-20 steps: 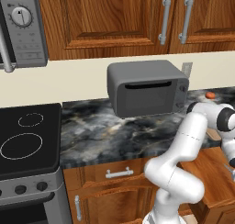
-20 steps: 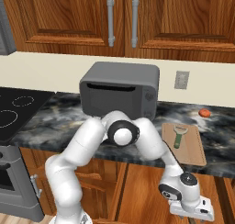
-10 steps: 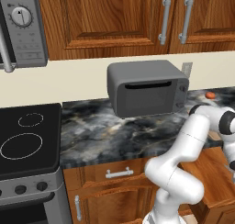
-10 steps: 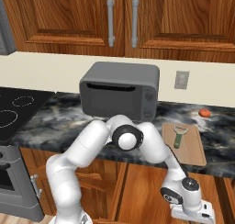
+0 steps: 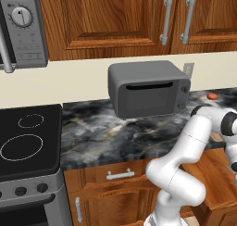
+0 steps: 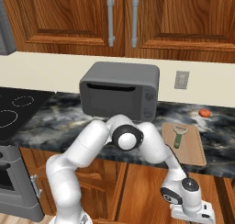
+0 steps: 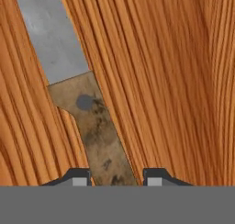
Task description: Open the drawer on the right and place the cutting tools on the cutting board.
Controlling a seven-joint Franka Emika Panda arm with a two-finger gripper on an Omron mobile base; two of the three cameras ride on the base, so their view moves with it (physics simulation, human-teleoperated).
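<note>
One tool, green peeler (image 6: 178,137), already on cutting board (image 6: 193,152) on worktop. You have claw (image 7: 114,176) low in drawer (image 7: 183,81), fingers closed on knife (image 7: 75,87) handle. Left: lift, carry to board.

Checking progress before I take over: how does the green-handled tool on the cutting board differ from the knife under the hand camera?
The green-handled tool already lies on the cutting board up on the counter; the knife lies on a wood-grain surface, its handle between the gripper fingertips. The tool has a green handle and pale head; the knife has a mottled brown handle and flat grey blade. Both are slender.
</note>
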